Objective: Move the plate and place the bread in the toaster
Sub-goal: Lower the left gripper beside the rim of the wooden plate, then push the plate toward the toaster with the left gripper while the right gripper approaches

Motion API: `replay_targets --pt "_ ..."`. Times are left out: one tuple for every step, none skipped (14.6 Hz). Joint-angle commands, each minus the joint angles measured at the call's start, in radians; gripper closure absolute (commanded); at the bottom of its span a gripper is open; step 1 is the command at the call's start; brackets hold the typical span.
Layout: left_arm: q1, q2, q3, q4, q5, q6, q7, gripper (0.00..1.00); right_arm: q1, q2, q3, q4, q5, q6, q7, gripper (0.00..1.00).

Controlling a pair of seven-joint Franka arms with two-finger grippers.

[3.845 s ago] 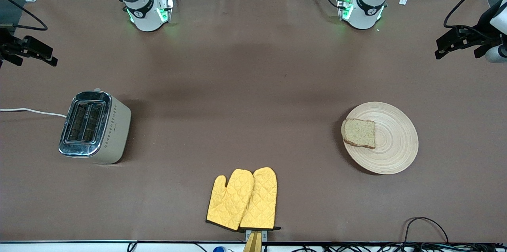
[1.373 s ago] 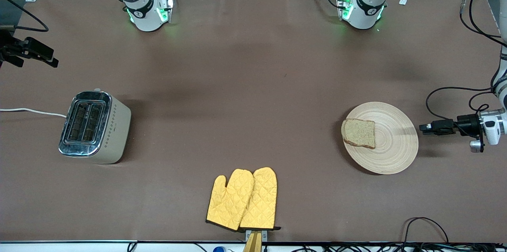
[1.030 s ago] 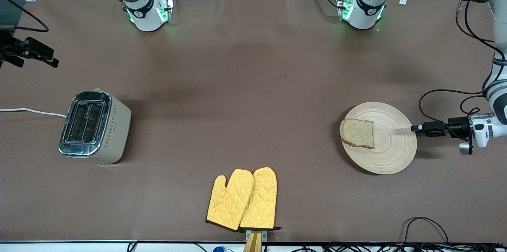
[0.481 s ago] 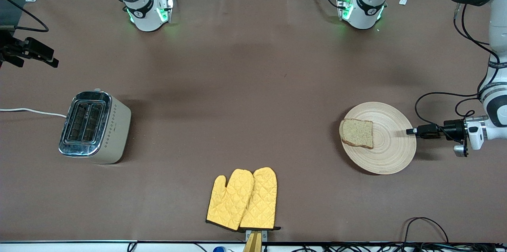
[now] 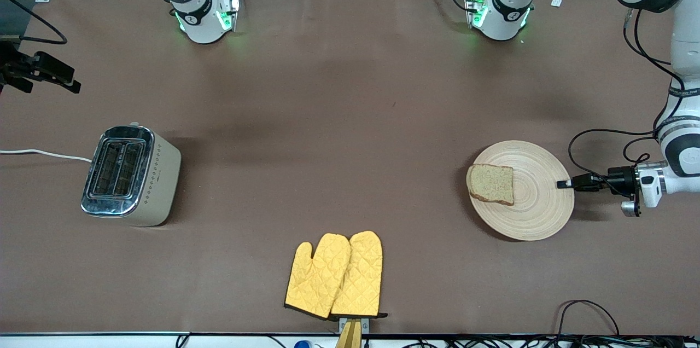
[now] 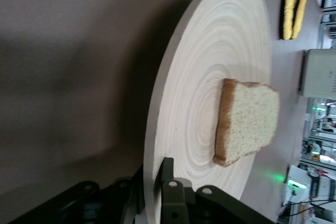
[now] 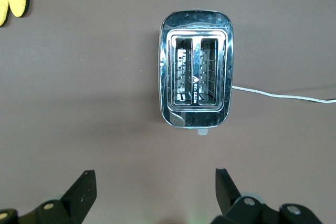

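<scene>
Plate (image 5: 538, 211) rim is pinched by left gripper (image 5: 563, 184); right gripper (image 7: 152, 192) hangs spread above toaster (image 5: 134, 175).

My front camera looks down from high across the table (image 5: 350, 118). My left wrist camera skims the plate (image 6: 210, 103) at close range. My right wrist camera stares straight down on the toaster (image 7: 195, 67) (both shared with front).

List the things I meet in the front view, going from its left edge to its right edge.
right gripper → toaster → oven mitts → bread → plate → left gripper
</scene>
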Motion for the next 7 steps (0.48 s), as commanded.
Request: replay_targets --pt "-0.01 0.006 0.001 0.011 0.004 0.011 0.034 1.0 -0.023 -0.001 0.009 0.0 0.011 -0.004 -0.014 0.0" --pt "-0.012 0.001 -0.001 0.011 0.002 0.011 0.057 1.0 -0.025 -0.001 0.009 0.0 0.011 -0.004 -0.014 0.0" --pt "-0.012 -0.003 -0.004 0.017 0.002 0.009 0.068 1.0 -0.025 0.001 0.009 0.0 0.011 -0.004 -0.014 0.0" --pt "-0.012 -0.003 -0.008 0.049 0.004 -0.006 0.071 1.0 -0.025 -0.001 0.009 0.0 0.011 -0.004 -0.015 0.0" --pt "-0.012 -0.003 -0.024 0.054 0.004 -0.01 0.073 1.0 -0.025 -0.001 0.009 0.0 0.011 -0.004 -0.015 0.0" --pt "-0.01 -0.006 -0.054 0.059 0.004 -0.021 0.073 1.0 -0.025 0.001 0.009 0.0 0.011 -0.004 -0.017 0.0" --pt "-0.01 -0.012 -0.085 0.059 0.002 -0.05 0.062 1.0 -0.025 -0.001 0.009 0.0 0.011 -0.004 -0.015 0.0"
